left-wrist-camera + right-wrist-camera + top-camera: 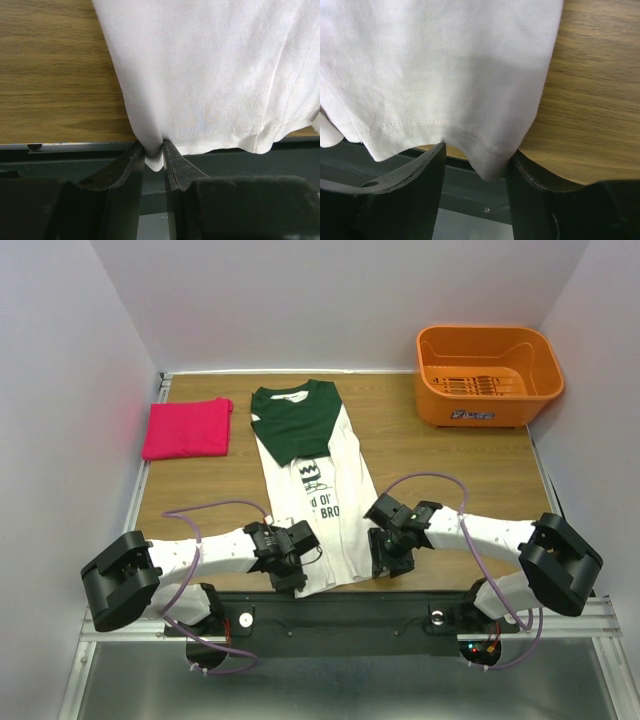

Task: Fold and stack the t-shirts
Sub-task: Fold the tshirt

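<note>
The spread t-shirt (310, 480) lies on the surface (430, 455) between the left end effector (290, 580) and the right end effector (383, 565). The folded t-shirt (187, 428) sits beyond the left one and the basket (488, 375) beyond the right.

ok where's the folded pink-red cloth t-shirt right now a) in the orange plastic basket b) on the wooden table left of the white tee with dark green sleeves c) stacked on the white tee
b: the pink-red t-shirt lies folded on the wooden table, left of the white tee and far from the orange basket

Orange basket (520, 405) (far right corner)
</note>
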